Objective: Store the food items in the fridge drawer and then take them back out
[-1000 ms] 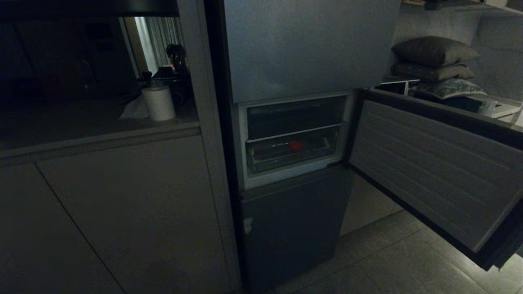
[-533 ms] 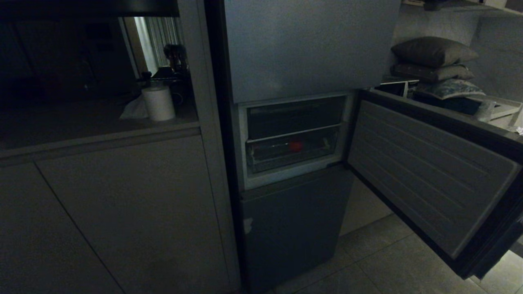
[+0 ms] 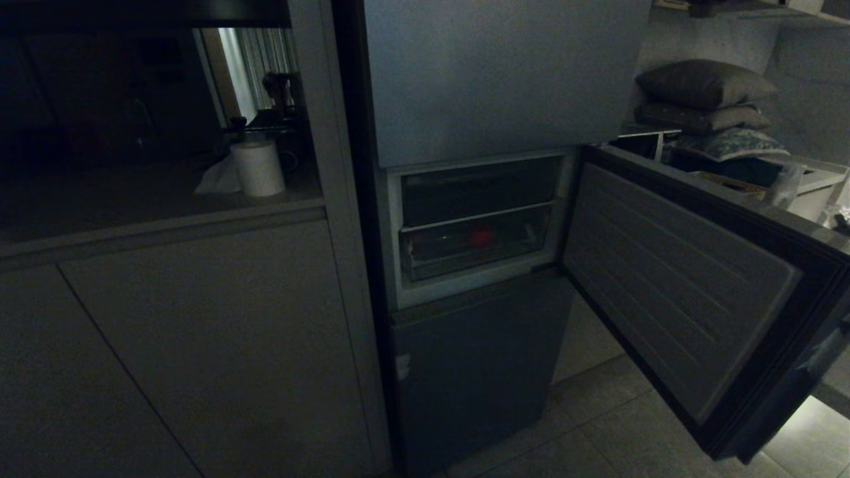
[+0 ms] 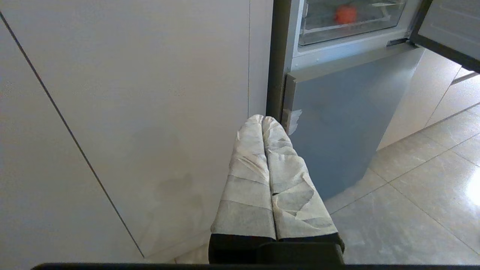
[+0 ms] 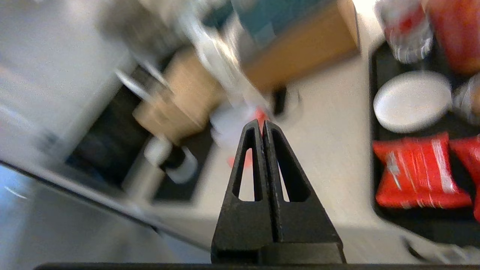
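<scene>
The right gripper (image 5: 261, 125) is moving pressed shut, holding nothing, red packets (image 5: 420, 172) at its three o'clock. The left gripper (image 4: 263, 120) is sitting closed, empty, with a red food item (image 4: 345, 14) lying at one o'clock in the fridge drawer (image 4: 352, 28).

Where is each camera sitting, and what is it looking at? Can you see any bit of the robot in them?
Head view: high on the robot, looking down at the open fridge door and clear drawer; no robot parts show.
Left wrist view: low behind the left gripper, shut, facing a white cabinet.
Right wrist view: behind the right gripper, shut, above a counter with red packets.
Shared: head and left wrist both see the red food in the drawer.
</scene>
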